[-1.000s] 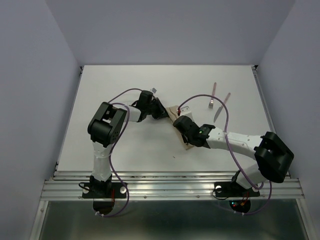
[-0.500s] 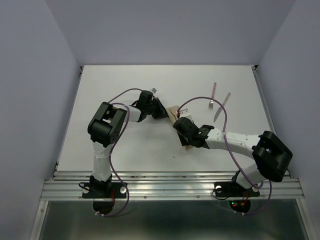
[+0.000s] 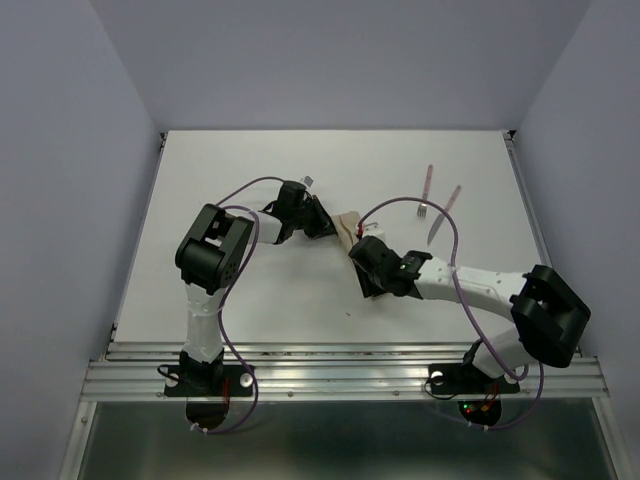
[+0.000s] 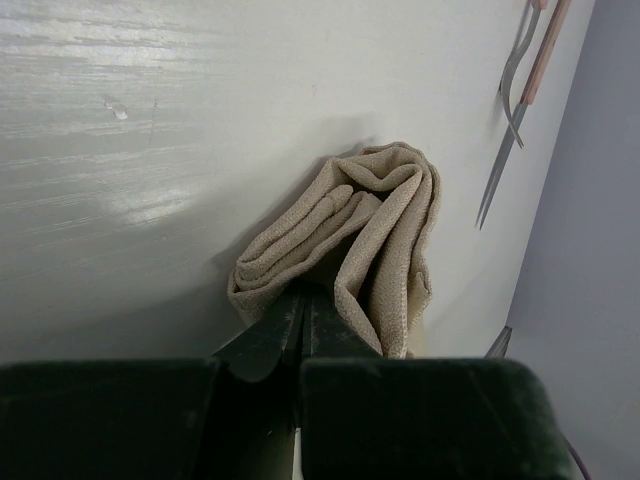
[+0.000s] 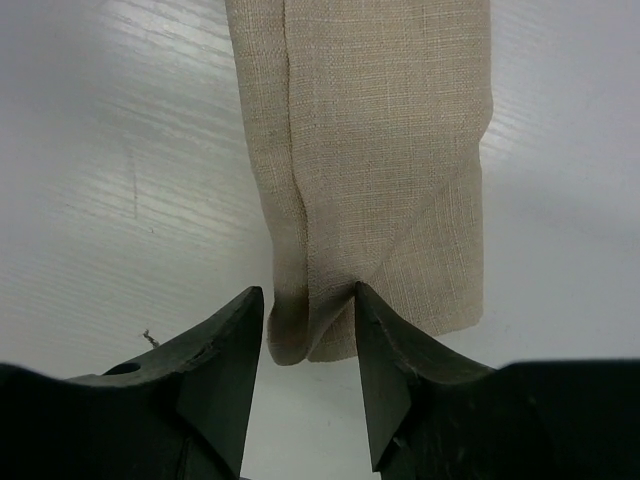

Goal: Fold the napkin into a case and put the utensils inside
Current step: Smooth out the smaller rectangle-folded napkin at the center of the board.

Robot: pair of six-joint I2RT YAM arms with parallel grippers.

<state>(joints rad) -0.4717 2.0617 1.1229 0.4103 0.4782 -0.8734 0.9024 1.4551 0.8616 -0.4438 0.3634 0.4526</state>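
Right wrist view shows the napkin [image 5: 370, 150] as a narrow folded strip flat on the surface [image 5: 100, 150], its near end inside my right pincer [image 5: 308, 320], whose jaws stand apart. My left pincer [image 4: 300, 305] is clamped on the napkin's bunched far end. The cloth looks soft, light and likely to unfold, so I'd grip through all layers at an end. The utensils [image 3: 428, 185] lie well beyond the napkin.

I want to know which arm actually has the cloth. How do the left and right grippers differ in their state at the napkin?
The left gripper is shut, fingers pressed together on the napkin; the right gripper is open, fingers apart with the cloth's end lying between them. At the left gripper the cloth is bunched into rolled folds; at the right gripper it lies flat in a layered strip. Both are at the same tan cloth.
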